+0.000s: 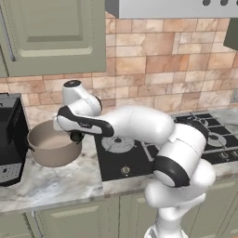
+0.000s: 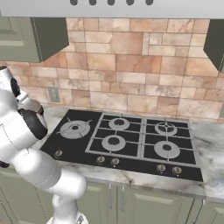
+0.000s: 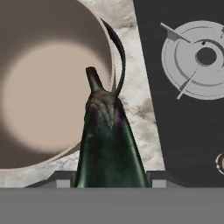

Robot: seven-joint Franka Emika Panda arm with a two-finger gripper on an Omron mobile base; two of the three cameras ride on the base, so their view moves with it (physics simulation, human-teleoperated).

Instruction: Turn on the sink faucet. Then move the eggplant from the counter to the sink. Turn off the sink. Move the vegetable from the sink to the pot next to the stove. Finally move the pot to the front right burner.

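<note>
Hand (image 1: 76, 136) holds eggplant (image 3: 109, 140) over pot (image 1: 51, 144) rim — beside stove (image 3: 183, 109)

My end effector (image 3: 112, 181) carries a glossy, smooth-skinned eggplant (image 3: 109, 144) over a matt tan pot (image 1: 52, 144) on the veined, marble-look worktop (image 1: 51, 183), beside the matt black stove (image 2: 127, 140) with dull grey metal burners.
</note>
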